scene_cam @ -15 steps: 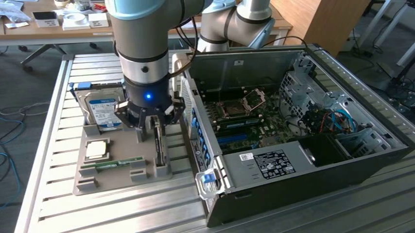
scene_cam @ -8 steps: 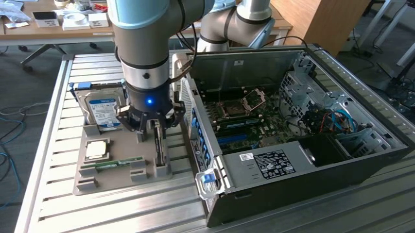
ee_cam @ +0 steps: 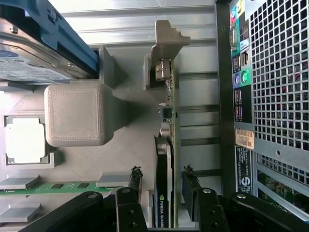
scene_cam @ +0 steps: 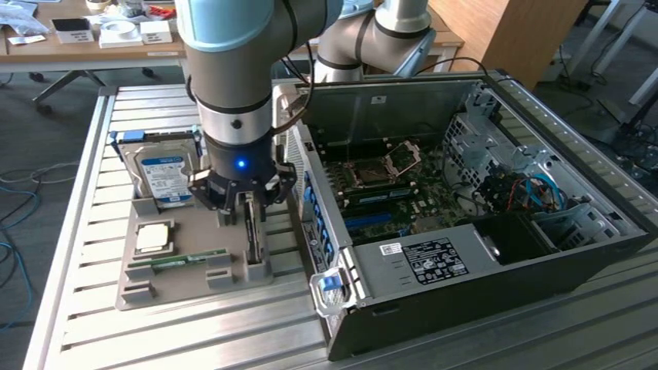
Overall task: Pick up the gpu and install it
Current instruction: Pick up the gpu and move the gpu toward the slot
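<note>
Your gripper (ee_cam: 162, 188) stands spread, fingers (ee_cam: 189, 188) flanking the gpu (ee_cam: 164, 159) without pinching; its label reads Nvidia Quadro, and the computer case (ee_cam: 270, 72) lies just beside it.

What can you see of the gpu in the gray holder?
The gpu is a thin dark card with a green board edge and a silvery metal bracket at one end. It stands on edge in the gray holder, beside the computer case. The open gripper straddles it.
</note>
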`<state>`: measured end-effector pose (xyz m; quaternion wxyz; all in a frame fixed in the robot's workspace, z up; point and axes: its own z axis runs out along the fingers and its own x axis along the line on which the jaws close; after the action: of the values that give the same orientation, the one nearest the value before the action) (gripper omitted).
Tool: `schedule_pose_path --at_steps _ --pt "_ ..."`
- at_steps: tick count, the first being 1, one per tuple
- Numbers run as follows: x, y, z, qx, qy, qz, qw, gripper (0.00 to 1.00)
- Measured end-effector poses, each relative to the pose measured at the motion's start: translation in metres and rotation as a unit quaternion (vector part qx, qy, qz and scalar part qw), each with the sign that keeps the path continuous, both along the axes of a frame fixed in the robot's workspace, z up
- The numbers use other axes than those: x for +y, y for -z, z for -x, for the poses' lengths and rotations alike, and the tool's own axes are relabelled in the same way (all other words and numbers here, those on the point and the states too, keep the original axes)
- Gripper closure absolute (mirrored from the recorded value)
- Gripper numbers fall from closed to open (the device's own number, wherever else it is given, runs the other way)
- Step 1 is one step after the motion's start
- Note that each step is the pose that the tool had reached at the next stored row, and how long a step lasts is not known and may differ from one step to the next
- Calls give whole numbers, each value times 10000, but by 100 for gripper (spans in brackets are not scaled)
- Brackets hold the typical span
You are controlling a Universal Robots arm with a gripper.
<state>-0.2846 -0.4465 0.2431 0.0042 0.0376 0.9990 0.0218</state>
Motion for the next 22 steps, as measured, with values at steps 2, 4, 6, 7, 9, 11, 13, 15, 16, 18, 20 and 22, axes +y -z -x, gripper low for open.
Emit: schedule_pose_path --at_steps 2,4,6,7,9,11,13,15,16,18,20,22 --pt "-2 3 -7 1 0 1 10000 53" --pt "-2 16 -7 0 1 0 10000 53" --pt "-2 51 -8 0 0 0 10000 53" --pt "-3 67 -8 0 0 0 10000 53" --pt "-2 94 -8 0 0 0 10000 53" --pt "-3 111 -8 0 0 1 10000 53" --pt "-3 121 -8 1 0 1 10000 53" --pt "-1 124 -8 1 0 1 10000 53" --pt "4 127 -9 0 0 0 10000 53" --pt "15 132 -8 0 0 0 10000 53" --pt "26 136 -8 1 0 1 10000 53" --pt "34 139 -8 0 0 0 10000 53"
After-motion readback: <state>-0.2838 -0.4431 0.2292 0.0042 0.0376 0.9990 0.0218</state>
